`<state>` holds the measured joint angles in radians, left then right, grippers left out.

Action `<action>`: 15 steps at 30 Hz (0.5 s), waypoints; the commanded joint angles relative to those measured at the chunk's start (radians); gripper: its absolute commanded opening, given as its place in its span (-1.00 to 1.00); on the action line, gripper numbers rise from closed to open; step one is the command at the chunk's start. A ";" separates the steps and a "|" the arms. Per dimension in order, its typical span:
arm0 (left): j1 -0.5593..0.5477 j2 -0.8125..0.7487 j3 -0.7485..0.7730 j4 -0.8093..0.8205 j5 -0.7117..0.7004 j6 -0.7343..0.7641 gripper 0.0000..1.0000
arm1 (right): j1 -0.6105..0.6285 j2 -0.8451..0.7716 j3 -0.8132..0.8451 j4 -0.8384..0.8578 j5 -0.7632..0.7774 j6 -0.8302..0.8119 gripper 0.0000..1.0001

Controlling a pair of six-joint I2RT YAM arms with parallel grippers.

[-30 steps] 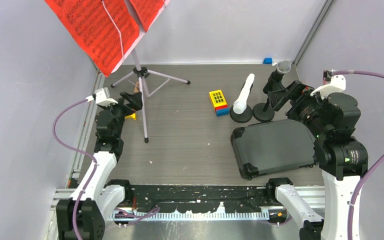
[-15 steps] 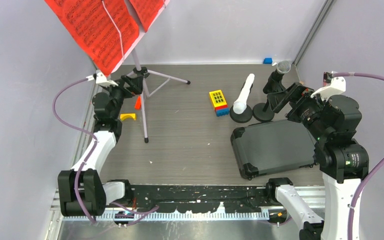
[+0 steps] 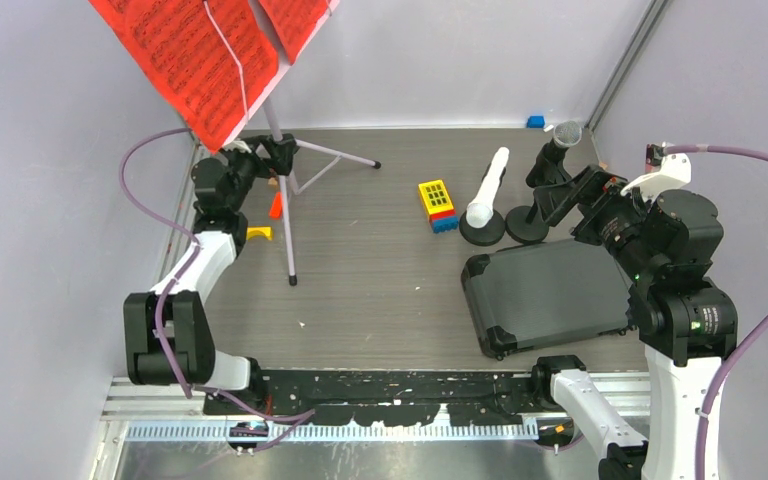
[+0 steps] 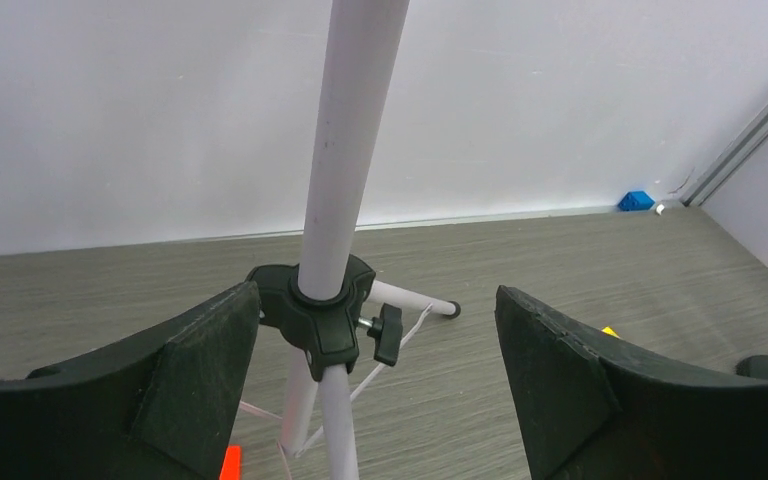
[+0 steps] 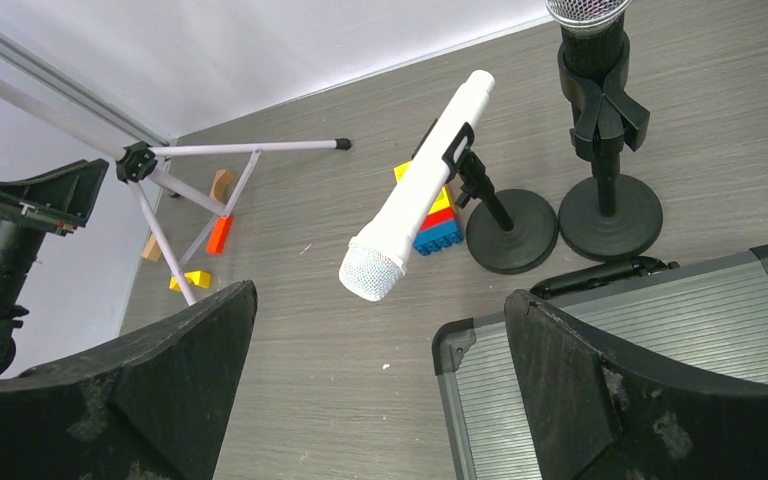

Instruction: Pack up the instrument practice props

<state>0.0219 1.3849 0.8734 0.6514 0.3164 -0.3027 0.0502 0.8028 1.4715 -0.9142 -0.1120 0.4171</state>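
Note:
The pale lilac music stand [image 3: 282, 190] stands at the back left on tripod legs. It carries red sheet-music pages [image 3: 195, 55] high up. My left gripper [image 3: 263, 163] is open at the black tripod hub [image 4: 315, 310]. The pole [image 4: 345, 150] rises between its fingers, nearer the left one, and I see no contact. The white microphone [image 3: 487, 187] leans in a black round-based holder [image 3: 482, 228]. The black grey-headed microphone [image 3: 565, 133] stands upright in the other holder [image 3: 527, 226]. My right gripper [image 3: 568, 195] hangs open just right of them, holding nothing.
A dark hard case [image 3: 550, 292] lies closed on the floor at the right front. A yellow, red and blue brick block [image 3: 437, 204] sits mid-table. An orange piece [image 3: 275, 206] and a yellow piece [image 3: 256, 233] lie by the tripod. Walls close in left, back and right.
My left arm has reached forward and up from beside the yellow piece, bringing its jaws either side of the stand's pole at the hub. The right arm has barely moved.

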 commanded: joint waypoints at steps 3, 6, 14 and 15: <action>0.009 0.074 0.099 0.070 0.084 0.067 0.70 | 0.000 0.008 0.001 0.010 -0.029 -0.006 1.00; 0.015 0.114 0.119 0.079 0.096 0.070 0.68 | 0.000 0.010 -0.006 0.012 -0.031 -0.004 1.00; 0.027 0.199 0.185 0.101 0.140 0.048 0.50 | 0.000 0.023 -0.004 0.012 -0.035 -0.005 1.00; 0.029 0.205 0.192 0.102 0.151 0.045 0.47 | 0.000 0.024 -0.004 0.013 -0.035 -0.005 1.00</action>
<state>0.0418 1.5700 1.0042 0.6819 0.4129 -0.2573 0.0502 0.8120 1.4647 -0.9146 -0.1261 0.4175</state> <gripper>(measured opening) 0.757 0.999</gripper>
